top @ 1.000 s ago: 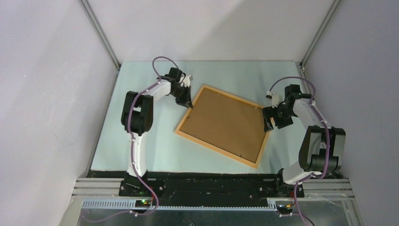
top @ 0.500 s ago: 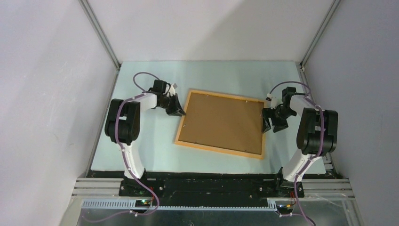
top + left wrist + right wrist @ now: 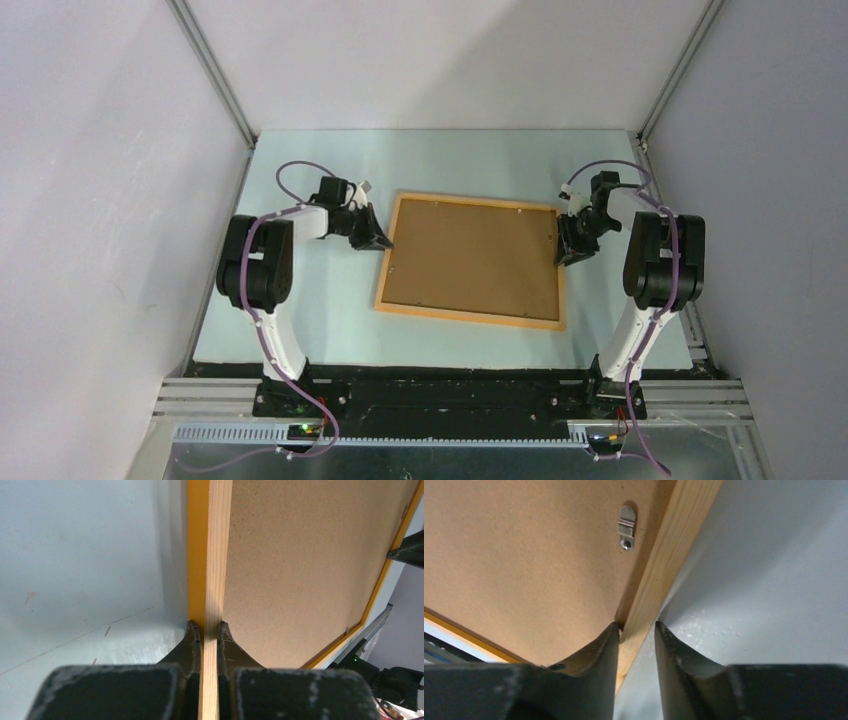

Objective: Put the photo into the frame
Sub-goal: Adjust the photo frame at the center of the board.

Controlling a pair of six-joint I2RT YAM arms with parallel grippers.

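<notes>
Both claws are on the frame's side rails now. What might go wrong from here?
The left claw pinches a rail of the frame with fingertips only; a lift might slip. The right claw straddles the opposite rail, but I cannot tell if it is clamped; moving now may twist the frame. The backing board faces up; flipping could spill it if the clip isn't holding.

Light-orange frame (image 3: pixel 470 318), plain brown backing board (image 3: pixel 470 255).

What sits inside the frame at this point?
A brown backing board fills the frame, back side up, with a metal clip at its edge. Anything beneath the board, the photo included, is covered.
</notes>
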